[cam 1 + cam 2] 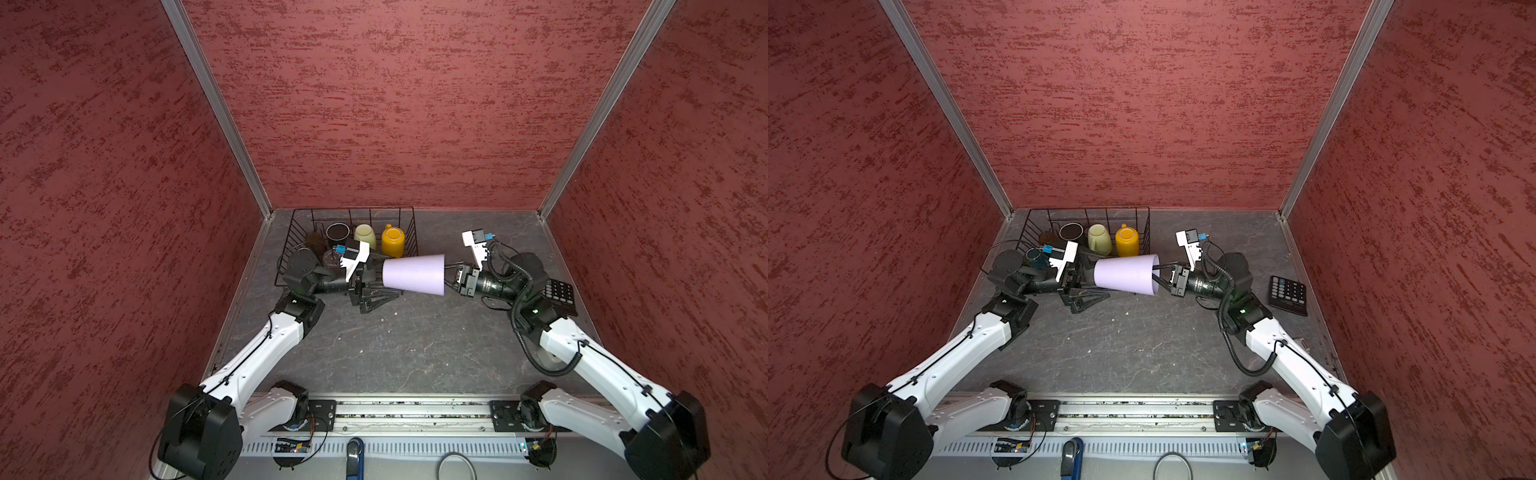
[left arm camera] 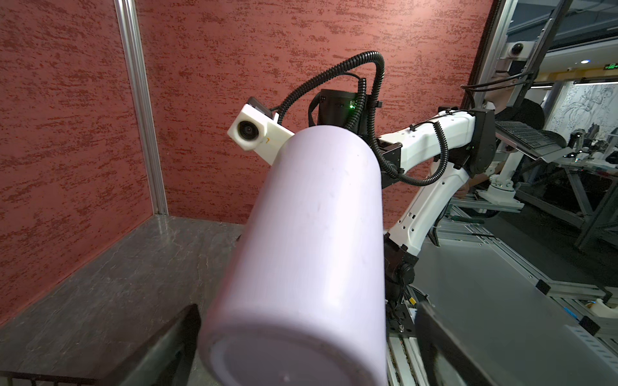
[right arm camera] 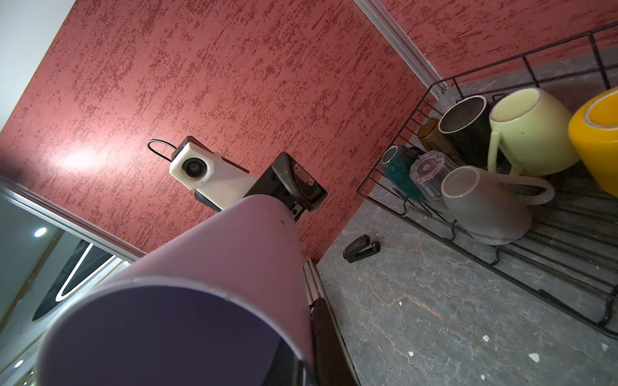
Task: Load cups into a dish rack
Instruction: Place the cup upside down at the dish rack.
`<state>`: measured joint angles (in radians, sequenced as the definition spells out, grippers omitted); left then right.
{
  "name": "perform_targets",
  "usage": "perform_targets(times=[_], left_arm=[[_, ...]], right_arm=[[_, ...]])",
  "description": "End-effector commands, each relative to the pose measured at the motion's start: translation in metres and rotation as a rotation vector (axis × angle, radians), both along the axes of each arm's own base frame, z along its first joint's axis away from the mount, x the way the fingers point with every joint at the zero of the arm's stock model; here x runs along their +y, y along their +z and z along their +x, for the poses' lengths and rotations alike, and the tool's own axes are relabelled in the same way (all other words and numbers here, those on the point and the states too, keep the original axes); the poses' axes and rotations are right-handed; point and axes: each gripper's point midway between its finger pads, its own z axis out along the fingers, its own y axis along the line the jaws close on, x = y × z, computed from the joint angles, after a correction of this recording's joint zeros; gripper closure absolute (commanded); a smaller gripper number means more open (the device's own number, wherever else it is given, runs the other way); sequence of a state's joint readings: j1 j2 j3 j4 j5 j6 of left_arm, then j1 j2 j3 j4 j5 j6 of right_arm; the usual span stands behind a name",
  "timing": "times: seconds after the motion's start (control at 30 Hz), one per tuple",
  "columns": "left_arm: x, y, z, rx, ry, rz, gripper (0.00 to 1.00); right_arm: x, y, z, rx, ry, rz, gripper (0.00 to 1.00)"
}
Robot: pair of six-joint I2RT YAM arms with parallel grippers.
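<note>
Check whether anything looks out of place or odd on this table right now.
Two non-dishes lie on the table outside the dish rack: a black calculator and a black stapler. The lilac tumbler hangs sideways in mid-air, its rim pinched by the right tool.

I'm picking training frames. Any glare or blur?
Right wrist view: a bright glare patch on the red wall, and the lilac tumbler has a dark, soft mouth; left wrist view: its base blurs near the lens; both top views: even light, no glare.
</note>
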<state>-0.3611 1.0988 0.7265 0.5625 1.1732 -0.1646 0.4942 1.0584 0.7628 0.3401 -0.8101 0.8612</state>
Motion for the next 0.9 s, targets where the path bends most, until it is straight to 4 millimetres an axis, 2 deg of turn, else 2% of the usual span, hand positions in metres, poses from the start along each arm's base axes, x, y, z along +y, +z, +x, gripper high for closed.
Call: perform_targets(times=[0.0,0.3,0.5,0.87], left_arm=[[-0.005,0.01,-0.007,-0.029,-0.052,-0.007,0.0],[-0.01,0.016,-0.01,-0.024,-0.089,-0.009,0.06],[-0.012,0.016,-0.011,-0.024,-0.104,-0.005,0.14],[-0.017,0.015,-0.013,0.03,-0.127,0.036,0.37]], right_arm=[[0.006,0.017,-0.007,-0.057,0.042,0.047,1.0],[0.019,0.008,-0.008,-0.041,0.064,0.046,1.0],[0.023,0.007,-0.009,-0.039,0.077,0.054,1.0],[0.025,0.005,-0.009,-0.026,0.084,0.073,1.0]])
